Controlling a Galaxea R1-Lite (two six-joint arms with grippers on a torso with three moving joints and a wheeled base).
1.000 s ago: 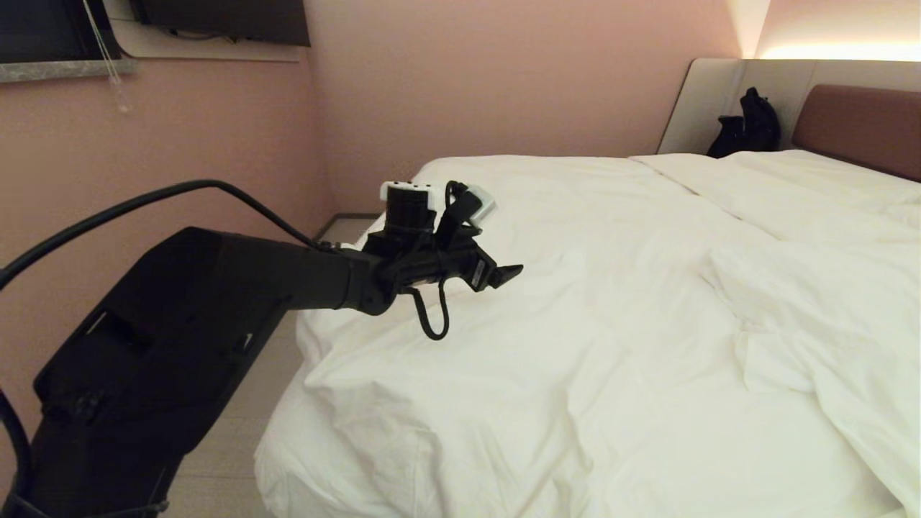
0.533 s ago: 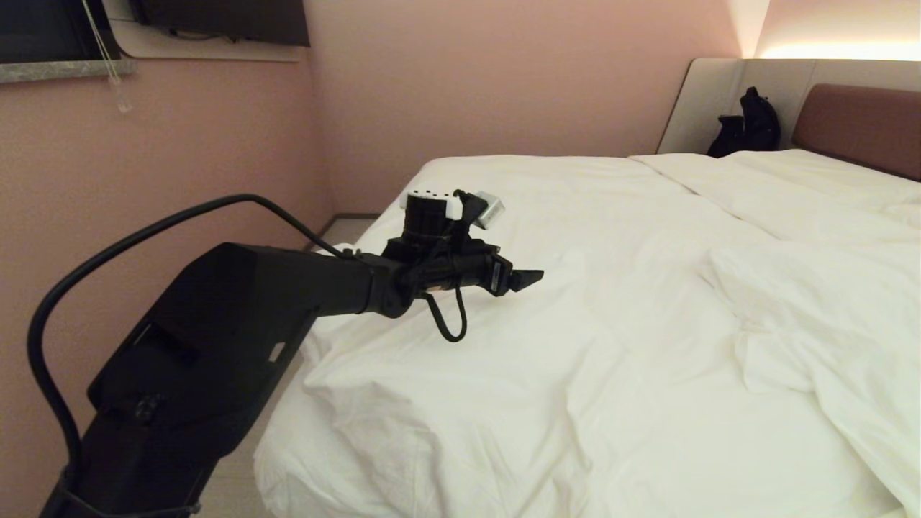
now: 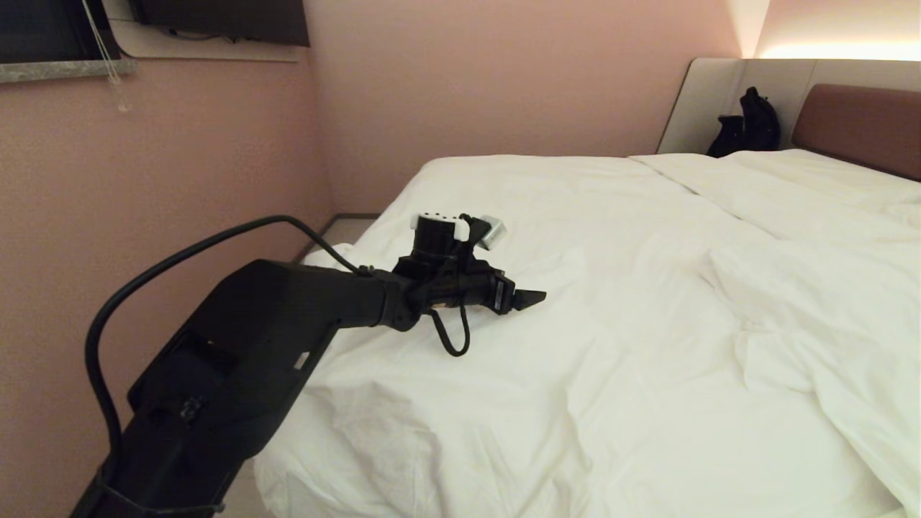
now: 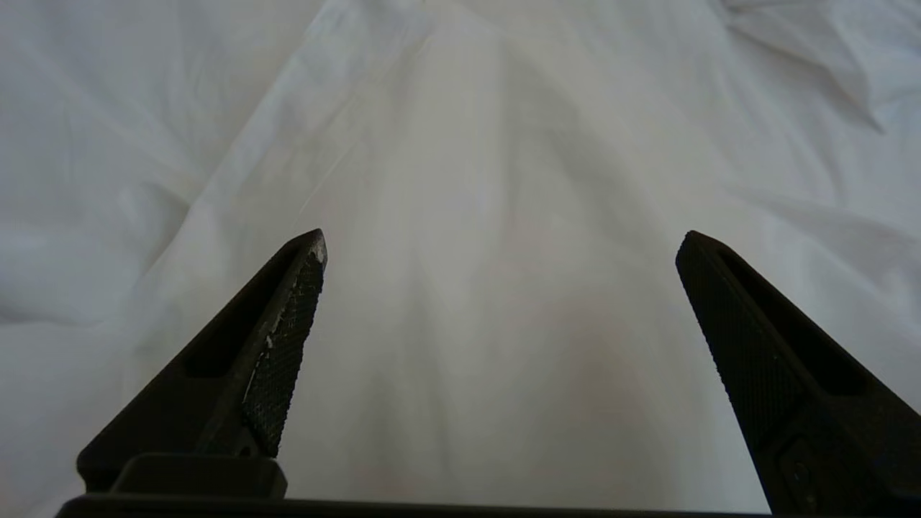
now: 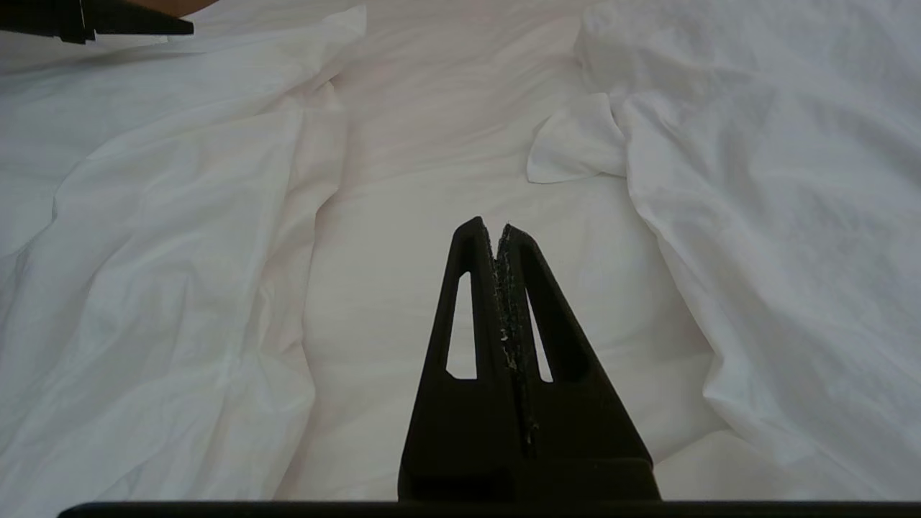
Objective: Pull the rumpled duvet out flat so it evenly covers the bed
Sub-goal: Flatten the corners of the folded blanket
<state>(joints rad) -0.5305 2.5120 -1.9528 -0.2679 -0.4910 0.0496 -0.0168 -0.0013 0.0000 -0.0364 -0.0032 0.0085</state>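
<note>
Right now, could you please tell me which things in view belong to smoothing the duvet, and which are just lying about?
Belongs to the job:
- puffy, wrinkled white duvet
- wide bed with reddish-brown padded headboard
- left gripper, open above the duvet
- right gripper, shut, idle

Just lying about:
- black bag beside the headboard
- dark cable on the left arm

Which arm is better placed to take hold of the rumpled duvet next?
Left. The left gripper is open just above the duvet, nothing between its fingers. The right gripper is shut, outside the head view.
</note>
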